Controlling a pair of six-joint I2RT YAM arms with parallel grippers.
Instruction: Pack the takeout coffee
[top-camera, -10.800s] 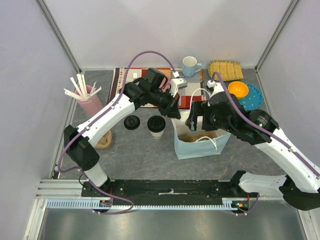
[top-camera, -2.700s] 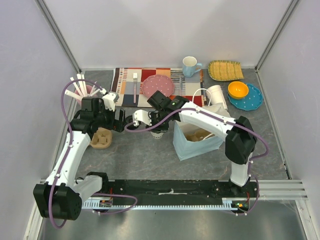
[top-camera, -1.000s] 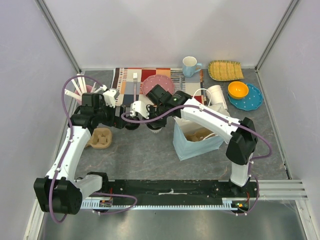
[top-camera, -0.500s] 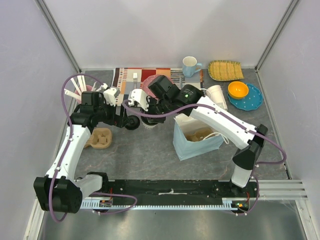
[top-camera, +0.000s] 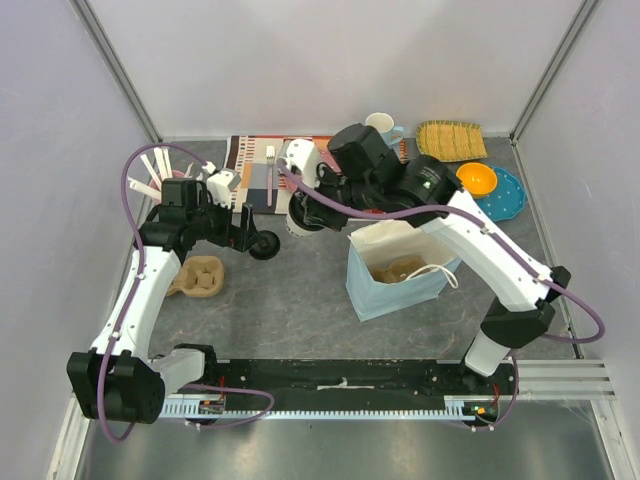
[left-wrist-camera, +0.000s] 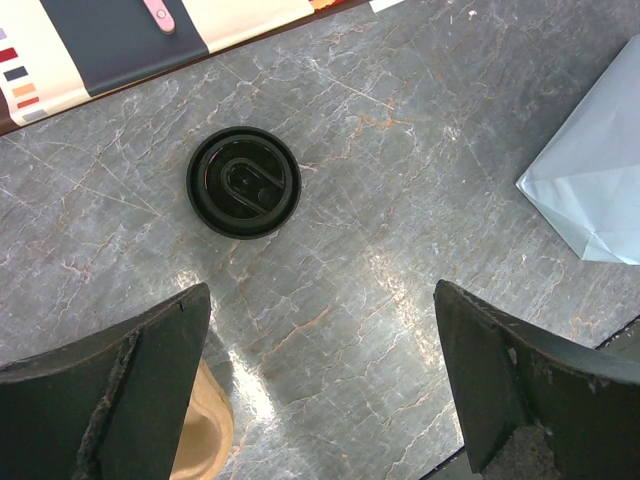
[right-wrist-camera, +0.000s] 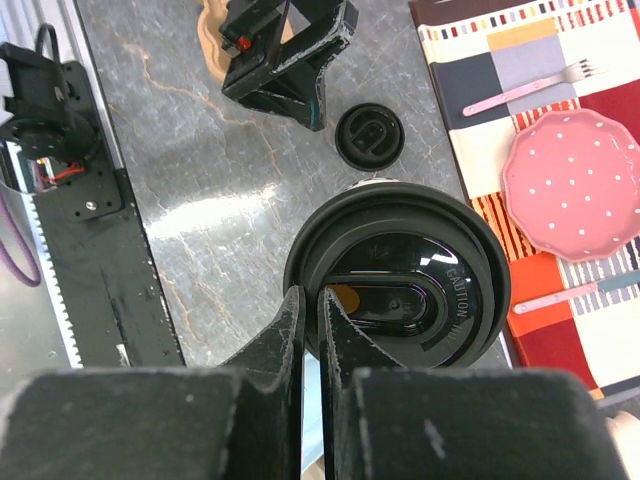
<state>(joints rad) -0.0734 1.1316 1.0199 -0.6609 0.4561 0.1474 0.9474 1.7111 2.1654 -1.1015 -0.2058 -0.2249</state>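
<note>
The takeout coffee (right-wrist-camera: 405, 292), a cream paper cup (top-camera: 298, 222) capped with a black lid, hangs in the air over the placemat's near edge. My right gripper (right-wrist-camera: 310, 303) is shut on the lid's rim, one finger inside the rim and one outside. A second black lid (left-wrist-camera: 243, 181) lies flat on the grey tabletop and also shows as the loose lid (top-camera: 264, 244) in the top view. My left gripper (left-wrist-camera: 320, 288) hovers well above the table, to the left of that lid, open wide with nothing between its fingers.
A light blue paper bag (top-camera: 400, 272) stands open right of centre, with something tan inside. A tan cup carrier (top-camera: 200, 277) lies at the left. The striped placemat (top-camera: 255, 165), a pink holder of stirrers (top-camera: 165, 190), a mug (top-camera: 381, 122), woven tray (top-camera: 450, 140) and orange bowl (top-camera: 476, 179) line the back.
My right arm has lifted the lidded cup off the table and swung up and toward the back left. The left arm has moved left and down and opened its gripper; the loose lid has stayed put.
</note>
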